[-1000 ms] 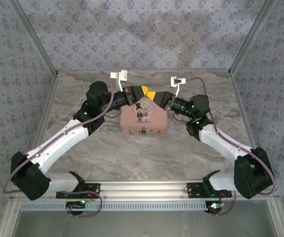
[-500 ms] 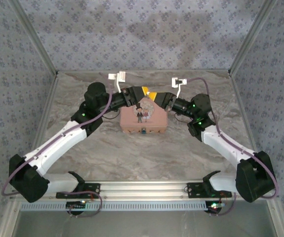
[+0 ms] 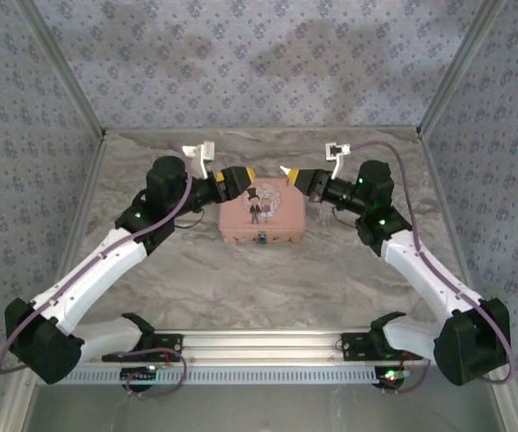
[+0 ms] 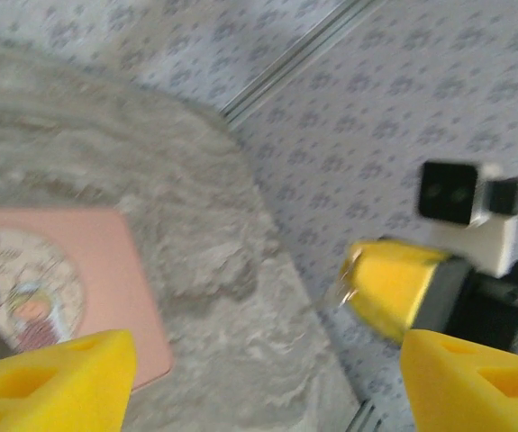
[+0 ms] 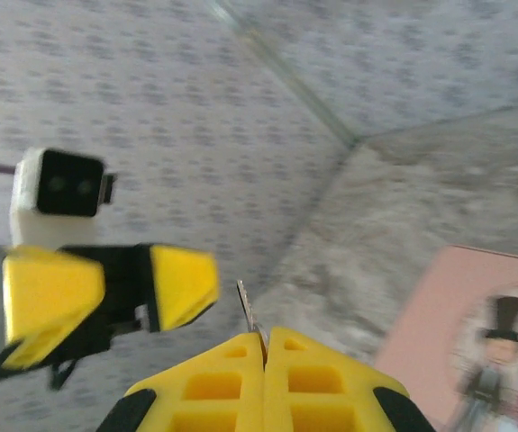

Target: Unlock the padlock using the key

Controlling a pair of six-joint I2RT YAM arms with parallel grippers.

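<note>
Still untouched, the padlock [image 3: 263, 238] sat on the tin's [image 3: 286, 216] near side, toward the table's [image 3: 268, 279] near edge. The key [image 5: 246, 308] stood pinched in the right gripper [image 5: 265, 346], its fingers pressed together. The left gripper [image 4: 263, 378] had just let go, jaws spread, arms drawn apart — so the handover looked done, unlocking not begun.

Tiny bluish padlock [image 3: 263, 238] at the pink tin's [image 3: 283, 216] near front edge, slim key [image 5: 246, 307] sticking out from the right gripper's [image 5: 265, 338] pinched tips
</note>
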